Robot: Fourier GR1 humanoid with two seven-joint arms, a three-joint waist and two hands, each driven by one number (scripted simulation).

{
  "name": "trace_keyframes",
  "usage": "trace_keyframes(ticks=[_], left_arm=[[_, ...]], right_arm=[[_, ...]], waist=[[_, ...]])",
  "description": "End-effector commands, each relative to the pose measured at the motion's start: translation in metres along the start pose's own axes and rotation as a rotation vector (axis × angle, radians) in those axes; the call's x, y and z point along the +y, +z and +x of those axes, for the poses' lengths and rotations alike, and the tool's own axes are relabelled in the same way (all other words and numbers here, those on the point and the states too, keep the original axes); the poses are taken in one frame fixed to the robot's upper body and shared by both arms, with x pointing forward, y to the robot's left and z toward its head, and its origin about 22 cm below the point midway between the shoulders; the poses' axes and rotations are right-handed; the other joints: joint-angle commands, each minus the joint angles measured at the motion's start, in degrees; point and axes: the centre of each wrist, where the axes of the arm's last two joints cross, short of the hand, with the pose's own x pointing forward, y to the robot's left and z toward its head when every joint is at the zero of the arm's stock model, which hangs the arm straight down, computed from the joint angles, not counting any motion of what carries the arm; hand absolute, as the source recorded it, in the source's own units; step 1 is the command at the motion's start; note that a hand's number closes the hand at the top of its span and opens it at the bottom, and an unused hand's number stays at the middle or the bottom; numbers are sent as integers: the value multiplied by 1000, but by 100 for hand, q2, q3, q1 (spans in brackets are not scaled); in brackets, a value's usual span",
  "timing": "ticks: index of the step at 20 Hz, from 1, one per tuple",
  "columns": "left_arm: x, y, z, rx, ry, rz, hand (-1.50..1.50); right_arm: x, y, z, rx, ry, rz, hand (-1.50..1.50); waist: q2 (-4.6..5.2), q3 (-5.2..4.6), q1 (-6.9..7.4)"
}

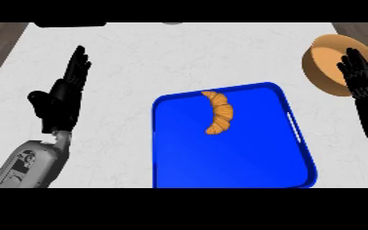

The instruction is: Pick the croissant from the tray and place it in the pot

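Observation:
A golden, curved croissant lies in the upper middle of the blue tray, which fills the lower centre of the head view. The tan pot sits at the right edge, beyond the tray's far right corner. My right hand is at the right edge, fingers straight, partly overlapping the pot's near side; it holds nothing. My left hand rests open at the left, fingers pointing up, well away from the tray.
A white counter spreads around the tray. A dark object shows at the top left edge, and a small grey thing at the top centre. Wooden floor shows at the top corners.

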Motion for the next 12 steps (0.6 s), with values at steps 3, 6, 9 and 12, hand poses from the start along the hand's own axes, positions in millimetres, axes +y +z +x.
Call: trace_keyframes(ticks=[3,6,9,12], left_arm=[[-13,-8,23,-104,61,-44,0],[-15,-14,40,-168,121,-56,0],[-16,-12,40,-147,193,-91,0],[-17,-13,31,-129,211,-85,0]], right_arm=[[23,-43,23,-256,-276,307,150],[47,-56,50,-481,-469,510,150],[-9,-69,3,-459,-180,312,-150],[-5,-79,10,-618,-120,492,-150]], waist=[[85,-38,500],[127,4,884],[215,-26,727],[222,-36,708]])
